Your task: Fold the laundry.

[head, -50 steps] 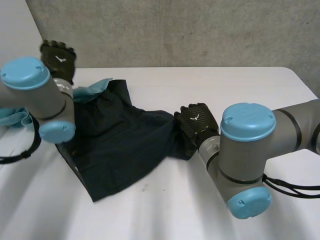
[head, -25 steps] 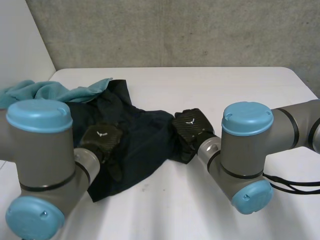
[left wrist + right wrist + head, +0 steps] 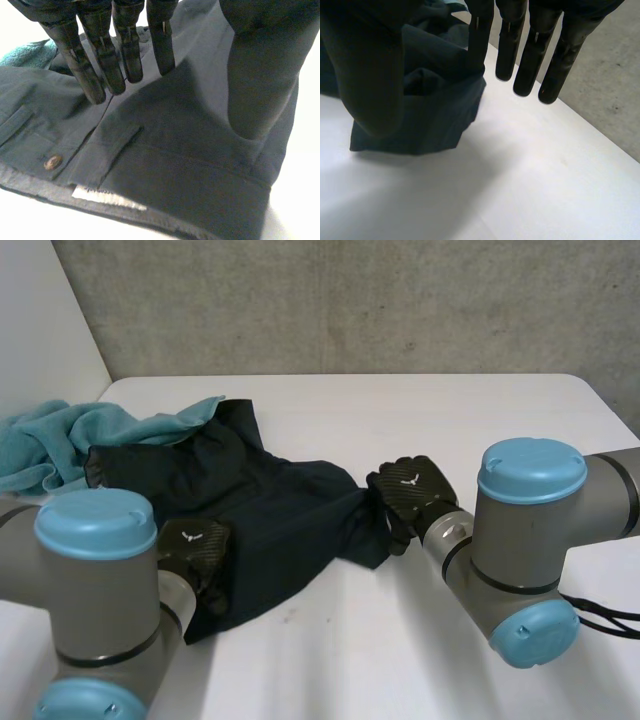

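In the head view, your dark shorts lie spread on the white table beside a teal towel. The left hand is at the waistband end and the right hand at the opposite hem, probably bracketing the cloth for a fold. The left wrist view shows straight, spread fingers above the button, grasping nothing. In the right wrist view, the fingers are equally straight over the hem corner, holding nothing.

Garment on table, towel seemingly touching behind-left

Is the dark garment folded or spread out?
Spread out and rumpled: the dark garment lies loosely across the table, its button showing near the left hand.
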